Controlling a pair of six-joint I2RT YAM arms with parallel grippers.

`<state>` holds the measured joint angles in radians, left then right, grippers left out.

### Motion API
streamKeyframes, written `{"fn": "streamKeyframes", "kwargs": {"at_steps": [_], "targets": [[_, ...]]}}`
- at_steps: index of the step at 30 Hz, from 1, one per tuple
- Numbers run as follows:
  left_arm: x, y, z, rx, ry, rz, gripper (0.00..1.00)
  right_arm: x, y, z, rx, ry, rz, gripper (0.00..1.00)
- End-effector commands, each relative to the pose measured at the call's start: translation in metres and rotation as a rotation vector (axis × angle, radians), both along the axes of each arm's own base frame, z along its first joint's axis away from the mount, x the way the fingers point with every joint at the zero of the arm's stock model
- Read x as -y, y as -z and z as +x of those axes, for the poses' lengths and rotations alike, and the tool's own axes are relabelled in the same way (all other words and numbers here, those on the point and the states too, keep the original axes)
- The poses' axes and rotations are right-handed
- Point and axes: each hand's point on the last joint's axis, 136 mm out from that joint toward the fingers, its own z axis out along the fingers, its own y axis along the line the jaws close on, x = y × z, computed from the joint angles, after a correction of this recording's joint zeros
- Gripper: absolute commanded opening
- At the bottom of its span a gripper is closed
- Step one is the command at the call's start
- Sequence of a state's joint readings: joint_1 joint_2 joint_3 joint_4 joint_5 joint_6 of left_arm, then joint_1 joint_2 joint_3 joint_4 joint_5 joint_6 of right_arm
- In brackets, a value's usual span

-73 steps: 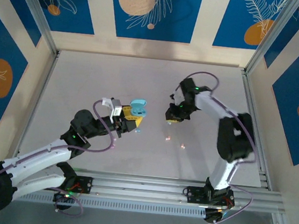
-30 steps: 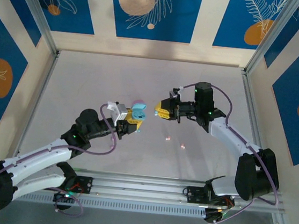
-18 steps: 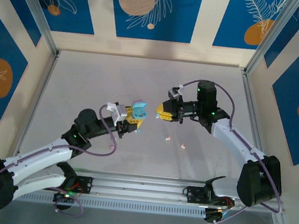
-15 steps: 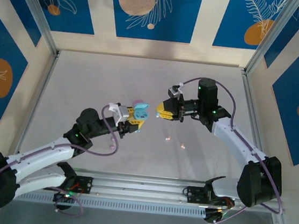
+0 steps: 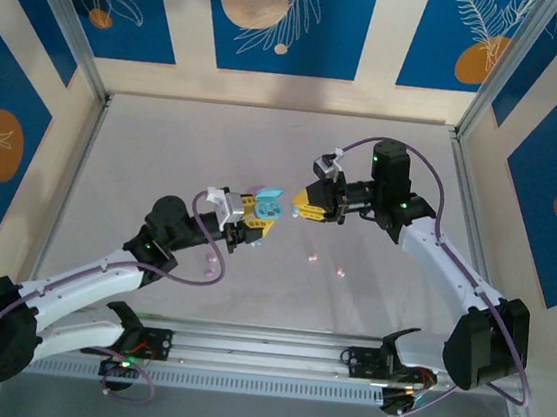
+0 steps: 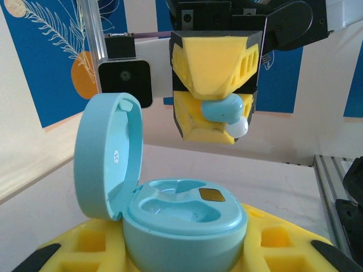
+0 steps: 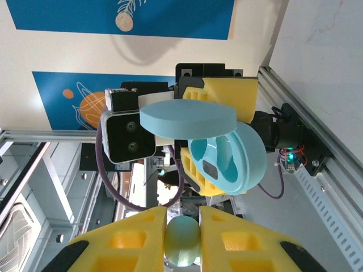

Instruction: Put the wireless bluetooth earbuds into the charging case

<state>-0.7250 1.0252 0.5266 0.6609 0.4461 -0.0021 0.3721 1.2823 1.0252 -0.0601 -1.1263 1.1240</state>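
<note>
The right gripper [image 5: 305, 208] is clenched on a light blue earbud [image 7: 181, 241], pinched between its yellow fingers. Just ahead of its fingertips, close but apart, the charging case [image 6: 184, 218] is clamped in the left gripper [image 5: 249, 223], with its lid open and both sockets seemingly empty. Insertion looks not yet done.

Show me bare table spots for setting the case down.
Free: table strip along the back wall, and the left side. Crowded: centre, where left gripper holding blue case faces right gripper holding earbud.
</note>
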Motion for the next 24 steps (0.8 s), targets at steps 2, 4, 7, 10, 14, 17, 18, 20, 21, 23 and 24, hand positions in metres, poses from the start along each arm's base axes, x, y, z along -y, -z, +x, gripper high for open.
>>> {"fn": "streamKeyframes", "kwargs": {"at_steps": [2, 4, 7, 10, 14, 17, 18, 20, 21, 23, 24], "targets": [[0.002, -0.025, -0.008, 0.031, 0.04, -0.064, 0.25, 0.002, -0.008, -0.006, 0.016, 0.045, -0.026, 0.22], [0.001, -0.024, -0.009, 0.023, 0.042, -0.065, 0.25, 0.001, -0.006, -0.006, 0.014, 0.07, -0.04, 0.22], [0.001, -0.021, -0.011, 0.004, 0.052, -0.058, 0.25, 0.001, -0.004, -0.003, 0.002, 0.117, -0.066, 0.22], [0.001, -0.018, -0.011, -0.007, 0.051, -0.059, 0.25, 0.0, -0.001, 0.002, -0.019, 0.184, -0.09, 0.22], [0.0, -0.015, -0.01, -0.019, 0.038, -0.062, 0.24, -0.005, 0.002, 0.005, -0.062, 0.227, -0.106, 0.23], [-0.001, -0.014, -0.009, -0.022, 0.031, -0.059, 0.24, -0.009, 0.005, 0.006, -0.102, 0.253, -0.115, 0.23], [-0.002, -0.014, -0.009, -0.022, 0.029, -0.057, 0.25, -0.01, 0.006, 0.007, -0.114, 0.268, -0.118, 0.23], [-0.003, -0.014, -0.009, -0.022, 0.02, -0.055, 0.25, -0.011, 0.008, 0.008, -0.131, 0.298, -0.116, 0.23], [-0.003, -0.013, -0.008, -0.022, 0.015, -0.053, 0.25, -0.012, 0.01, 0.009, -0.143, 0.314, -0.116, 0.23], [-0.004, -0.013, -0.008, -0.021, 0.01, -0.055, 0.25, -0.013, 0.013, 0.01, -0.159, 0.338, -0.112, 0.23], [-0.005, -0.012, -0.009, -0.021, 0.01, -0.054, 0.25, -0.014, 0.013, 0.01, -0.156, 0.34, -0.108, 0.23]]}}
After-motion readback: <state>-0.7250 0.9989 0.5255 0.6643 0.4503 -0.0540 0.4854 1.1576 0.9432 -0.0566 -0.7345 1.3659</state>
